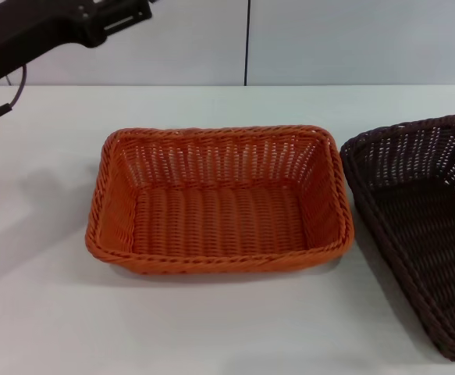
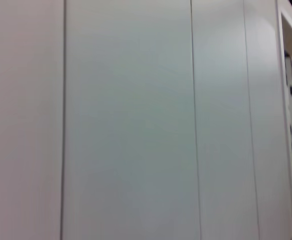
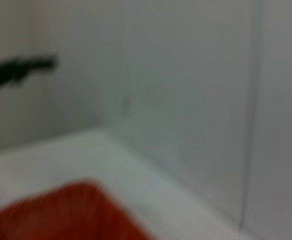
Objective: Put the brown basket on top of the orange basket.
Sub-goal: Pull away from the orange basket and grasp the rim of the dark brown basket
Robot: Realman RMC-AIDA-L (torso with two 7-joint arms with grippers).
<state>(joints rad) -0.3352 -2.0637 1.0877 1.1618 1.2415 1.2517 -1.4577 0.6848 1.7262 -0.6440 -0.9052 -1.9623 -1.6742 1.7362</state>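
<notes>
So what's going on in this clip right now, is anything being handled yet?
Nothing is being held yet. The orange basket sits empty in the middle of the white table, and the brown basket rests beside it on the robot's right, partly out of the head view. The two baskets are side by side, not stacked. The left arm is raised at the upper left, well above the table and away from both baskets. The right gripper itself is not in view.

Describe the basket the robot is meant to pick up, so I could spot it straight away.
On the white table, look to the right of the orange basket in the middle. The brown basket sits there apart from it, partly cut off by the head view's edge. Same woven shape, but almost black instead of bright orange.
</notes>
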